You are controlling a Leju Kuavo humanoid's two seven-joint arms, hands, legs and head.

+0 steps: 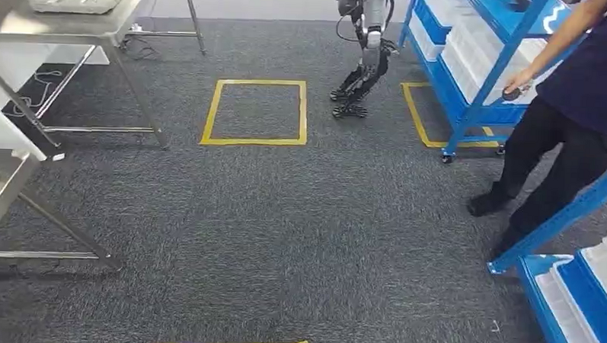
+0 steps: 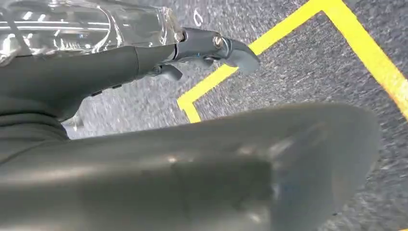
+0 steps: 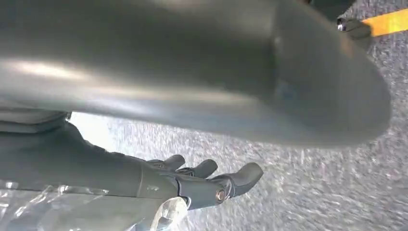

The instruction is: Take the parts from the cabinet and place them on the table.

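Your left hand (image 2: 144, 62) and right hand (image 3: 159, 185) are each wrapped in crinkled clear plastic (image 2: 86, 24) at the wrist, but they are open and grip nothing. Your head view shows the worktop (image 1: 69, 22) and blue cabinet (image 1: 471, 78) instead.

A thick grey thumb (image 2: 231, 163) and darker fingers (image 2: 235, 50) with a silver screw are seen on the left hand (image 2: 144, 96); the right hand (image 3: 192, 185) is built alike.

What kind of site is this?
Probably a factory or robot test floor: blue rack of white bins, steel table, yellow tape square marked on grey carpet, and a second robot nearby.
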